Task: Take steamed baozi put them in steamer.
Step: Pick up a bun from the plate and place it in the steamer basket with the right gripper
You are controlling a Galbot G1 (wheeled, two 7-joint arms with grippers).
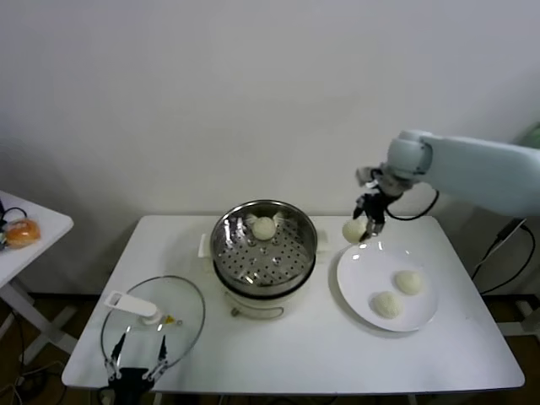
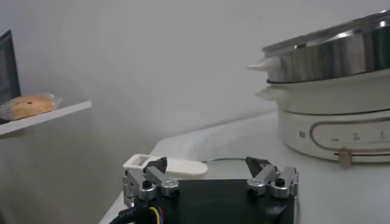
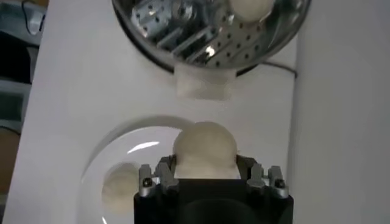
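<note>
My right gripper (image 1: 369,224) is shut on a cream-white baozi (image 1: 353,229) and holds it in the air above the far edge of the white plate (image 1: 354,274), to the right of the steamer (image 1: 291,221). In the right wrist view the held baozi (image 3: 204,149) sits between the jaws. One baozi (image 1: 264,227) lies in the steel steamer basket at its far side. Two more baozi (image 1: 409,282) (image 1: 386,305) lie on the plate. My left gripper (image 1: 135,361) is open and empty, parked low at the table's front left by the glass lid.
A glass lid (image 1: 173,319) with a white handle (image 1: 133,305) lies flat at the front left of the white table (image 1: 321,354). An orange-brown bun (image 1: 21,231) sits on a side table at far left. The steamer's white cooker base (image 2: 332,122) shows in the left wrist view.
</note>
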